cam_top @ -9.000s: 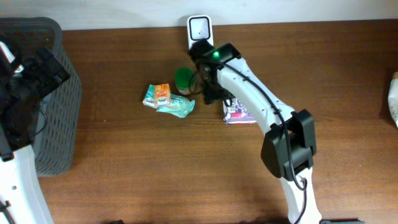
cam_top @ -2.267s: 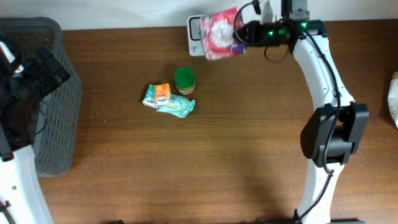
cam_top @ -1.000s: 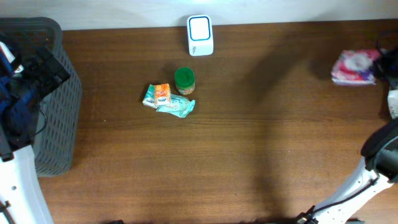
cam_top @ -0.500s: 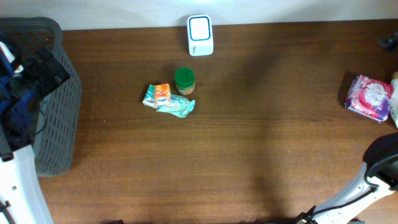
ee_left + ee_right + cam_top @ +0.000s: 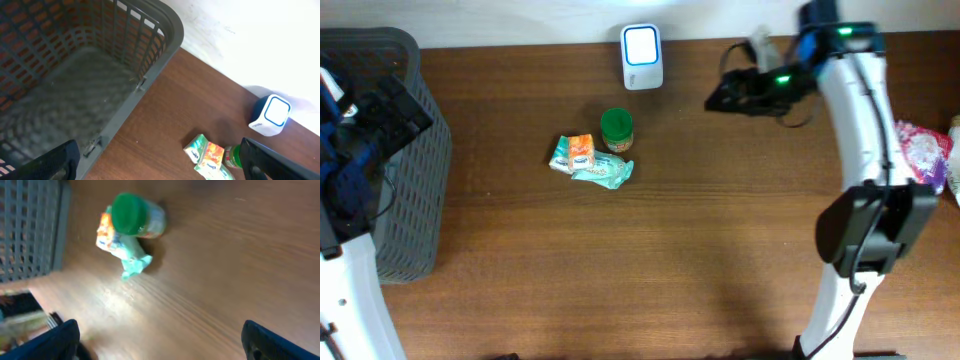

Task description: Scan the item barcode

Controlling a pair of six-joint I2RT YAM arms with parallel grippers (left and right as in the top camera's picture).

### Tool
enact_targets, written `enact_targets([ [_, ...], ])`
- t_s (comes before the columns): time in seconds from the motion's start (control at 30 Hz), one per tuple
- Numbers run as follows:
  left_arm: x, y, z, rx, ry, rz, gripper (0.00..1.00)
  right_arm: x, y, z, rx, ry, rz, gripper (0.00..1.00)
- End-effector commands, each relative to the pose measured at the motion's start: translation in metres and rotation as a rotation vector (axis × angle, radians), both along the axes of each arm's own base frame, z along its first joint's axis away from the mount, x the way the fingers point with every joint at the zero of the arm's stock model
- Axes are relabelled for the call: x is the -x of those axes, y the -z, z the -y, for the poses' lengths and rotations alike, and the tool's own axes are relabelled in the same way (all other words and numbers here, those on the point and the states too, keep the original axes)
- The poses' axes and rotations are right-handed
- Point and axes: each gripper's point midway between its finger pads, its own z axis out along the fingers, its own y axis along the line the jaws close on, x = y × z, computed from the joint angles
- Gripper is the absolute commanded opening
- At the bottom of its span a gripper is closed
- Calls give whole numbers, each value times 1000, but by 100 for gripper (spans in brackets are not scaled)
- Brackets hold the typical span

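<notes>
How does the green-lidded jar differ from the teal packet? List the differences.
The green-lidded jar is round and rigid; the teal packet is soft and crinkled. The jar stands upright, lid up; the packet lies flat. Both rest on the table, unheld.

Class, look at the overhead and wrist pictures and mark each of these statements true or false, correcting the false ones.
1. The right gripper is holding the pink package. False: the right gripper is open and empty, and the pink package lies at the table's right edge.
2. The green-lidded jar stands next to the orange packet. True: the green-lidded jar is just beside the orange packet.
3. The scanner sits inside the basket. False: the scanner stands on the table at its far edge, well away from the basket.
4. The basket is at the left end of the table. True.
</notes>
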Motion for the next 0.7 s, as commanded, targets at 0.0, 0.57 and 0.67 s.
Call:
enact_targets([
  [0.0, 1, -1, -4, -4, -19, 3, 99, 9, 4, -56, 18, -129, 54, 99],
  [0.57, 1, -1, -4, -4, -19, 3, 99, 65, 60, -200, 415, -147, 104, 99],
  [0.67, 1, -1, -4, -4, -19, 3, 99, 71, 60, -206, 415, -165, 107, 99],
])
